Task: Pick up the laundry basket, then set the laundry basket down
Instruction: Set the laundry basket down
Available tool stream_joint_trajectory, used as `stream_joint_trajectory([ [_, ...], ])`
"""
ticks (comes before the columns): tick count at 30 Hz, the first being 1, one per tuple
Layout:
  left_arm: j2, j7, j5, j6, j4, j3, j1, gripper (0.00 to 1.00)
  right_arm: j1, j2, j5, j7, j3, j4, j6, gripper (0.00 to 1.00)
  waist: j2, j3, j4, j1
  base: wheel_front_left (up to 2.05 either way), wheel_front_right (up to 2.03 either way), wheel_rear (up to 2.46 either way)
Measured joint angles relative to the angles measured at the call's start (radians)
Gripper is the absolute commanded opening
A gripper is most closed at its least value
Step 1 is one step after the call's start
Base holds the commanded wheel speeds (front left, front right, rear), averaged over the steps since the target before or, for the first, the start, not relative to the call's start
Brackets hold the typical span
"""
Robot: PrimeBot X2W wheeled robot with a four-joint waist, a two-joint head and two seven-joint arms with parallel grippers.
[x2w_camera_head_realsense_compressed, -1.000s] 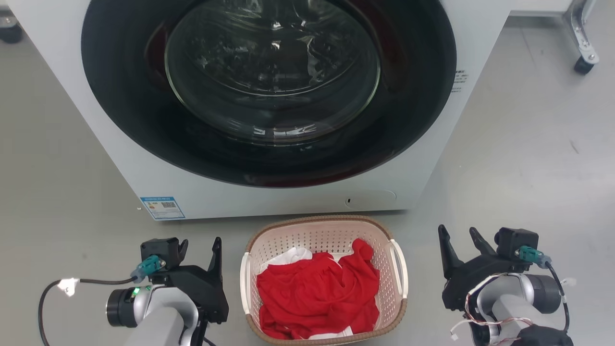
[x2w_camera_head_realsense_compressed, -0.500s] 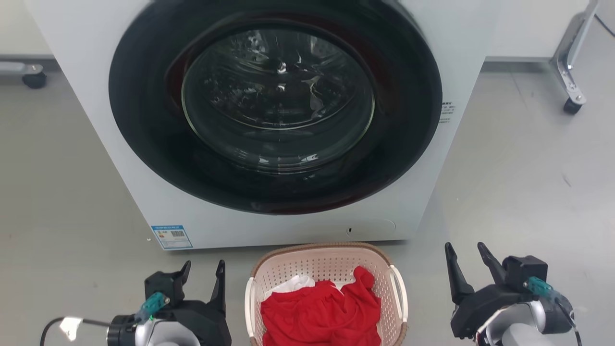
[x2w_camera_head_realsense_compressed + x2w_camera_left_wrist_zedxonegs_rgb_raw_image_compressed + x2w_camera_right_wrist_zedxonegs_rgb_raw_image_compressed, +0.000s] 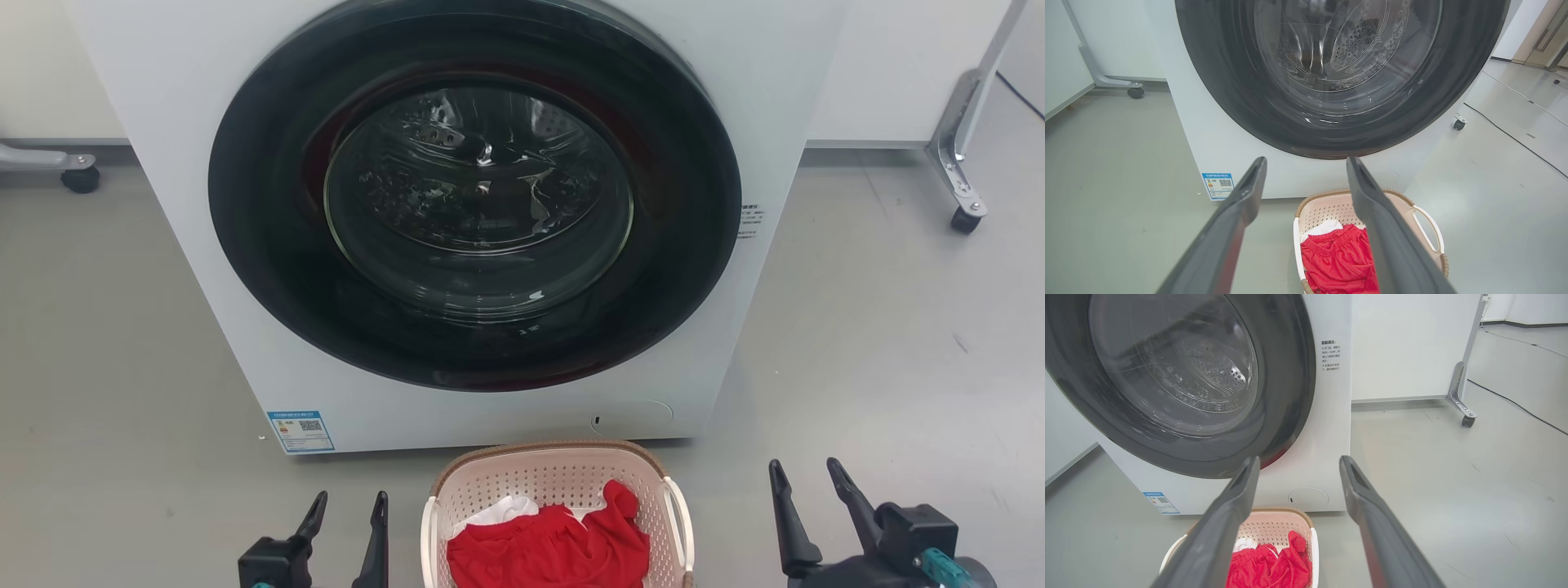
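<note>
The left claw (image 3: 349, 500) is released, its two dark fingers spread and holding nothing. Ahead of it and a little to its left, a blue label (image 3: 300, 430) sits on the lower front of the white washing machine (image 3: 163, 122). Just to this claw's right, not touching it, the laundry basket (image 3: 522, 482) stands on the grey floor (image 3: 882, 343), close before the machine's round dark door (image 3: 478, 196). A red garment (image 3: 555, 551) and a bit of white cloth (image 3: 498, 513) lie in it. The right claw (image 3: 804, 469) is further from the basket's other handle (image 3: 679, 523), also released and empty, with the basket on its left.
</note>
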Motion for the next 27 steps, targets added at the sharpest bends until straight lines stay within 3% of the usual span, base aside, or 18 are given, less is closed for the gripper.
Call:
stream_joint_trajectory([
  [13, -0.006, 0.0, 0.088, 0.008, -0.184, 0.039, 0.15, 1.0, 0.162, -0.018, -0.046, 0.0, -0.028, -0.149, -0.017, 1.0, 0.0, -0.026, 0.015, 0.0001, 0.0, 0.0, 0.0],
  [27, -0.018, 0.0, 0.147, 0.009, -0.269, 0.081, 0.221, 1.0, 0.245, -0.024, -0.068, 0.0, -0.071, -0.22, -0.025, 1.0, 0.0, -0.026, 0.024, 0.0001, 0.0, 0.0, 0.0],
])
